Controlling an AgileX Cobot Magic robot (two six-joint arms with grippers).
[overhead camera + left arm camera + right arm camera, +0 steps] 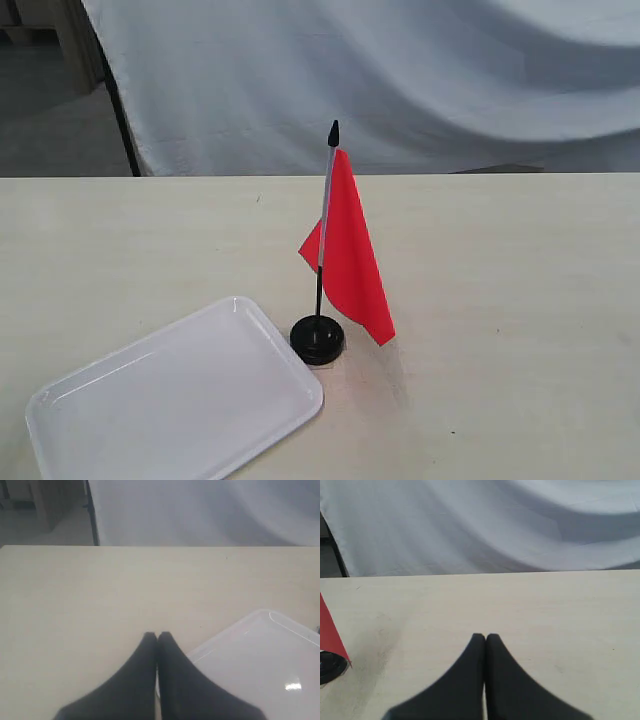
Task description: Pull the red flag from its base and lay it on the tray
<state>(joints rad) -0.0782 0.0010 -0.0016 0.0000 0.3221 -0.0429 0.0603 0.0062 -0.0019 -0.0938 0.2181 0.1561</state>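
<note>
Pale wooden bench (520, 300), matt, backed by a draped white-grey cloth (400, 80).

Item 1: red flag (350, 250). It is seated in its base and stands near upright, with a slight lean. The pole is silvery above and black below, with a pointed black tip. The cloth hangs down the side of the pole away from the tray, its lower corner reaching to about base level. One red edge (330, 630) shows in the right wrist view.

Item 2: base (318, 340). A small black round disc on the bench near its middle, partly seen in the right wrist view (329, 667).

Item 3: tray (180, 400). White, glossy and shallow, it lies flat and at an angle on the bench, one short edge just beside the base. Whether they touch cannot be told. A corner (260, 660) shows in the left wrist view.

Item 4: left jaws. Dark fingers (142, 665) pressed together with nothing between them, above the bench and close by the tray corner.

Item 5: right jaws. Dark fingers (470, 670) likewise closed and gripping nothing, above bare bench, apart from flag and base.
</note>
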